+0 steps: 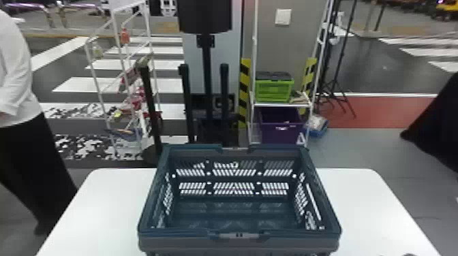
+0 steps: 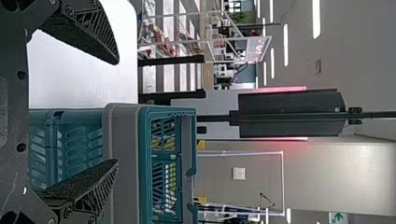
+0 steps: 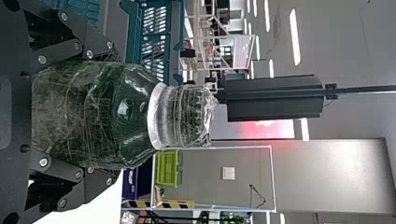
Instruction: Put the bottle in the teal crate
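Carrying stage: the right gripper [image 3: 109, 114] is clamped on the bottle [image 3: 131, 109], near side, right of the teal crate [image 1: 170, 243]. Step in hand, by judgement: the bottle is yet to go in.

Bottle: one, see-through, white neck ring, upright, neck above the grip. Height of base against crate rim: cannot tell.

Crate: one, open-topped, on the white table [image 1: 102, 204].

Left gripper [image 2: 116, 111]: fingers apart, near side, toward the crate's left.

Hazards, judged:
- Base striking the right or near wall, from too little lift before moving left.
- Bottle slipping or turning, from smooth, rounded sides.
- Bottle toppling inside, from release too high or tilted.
- Crate pushed askew, from a bump by either gripper.
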